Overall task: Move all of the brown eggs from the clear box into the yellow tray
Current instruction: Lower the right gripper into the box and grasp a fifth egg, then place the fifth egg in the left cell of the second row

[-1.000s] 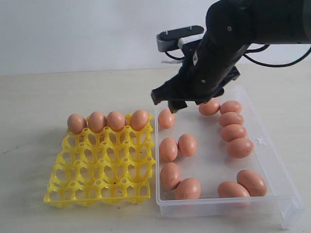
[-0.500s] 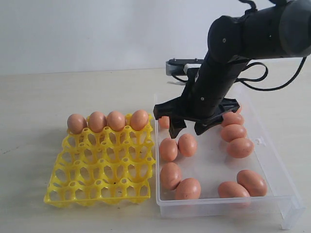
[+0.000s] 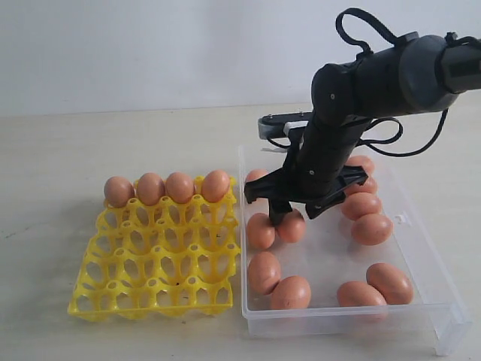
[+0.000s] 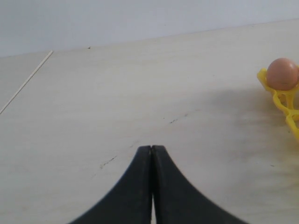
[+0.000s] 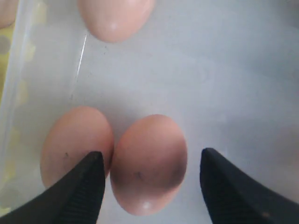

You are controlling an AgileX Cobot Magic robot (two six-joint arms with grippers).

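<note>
Inside the clear box (image 3: 338, 320), near its wall beside the yellow tray (image 3: 150, 278), your right gripper (image 3: 295, 216) hangs with jaws spread over one brown egg (image 5: 149, 163) touching a neighbour (image 5: 74, 140): light, smooth, brittle, so pinch its middle gently; the left gripper (image 4: 152, 149), outside the box, is pressed together.

Bare lab tabletop (image 3: 150, 135), blank wall (image 3: 150, 53)

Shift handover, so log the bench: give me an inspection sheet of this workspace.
Surface: pale table, faint scuff marks.
Job's things: yellow tray holds four brown eggs in its back row; more lie in the clear box.
Clutter: nothing seen.
Grippers: right gripper open, straddling one boxed egg; left gripper shut over bare table.
Cables: black cables loop off the right arm.
Surroundings: plain wall.
</note>
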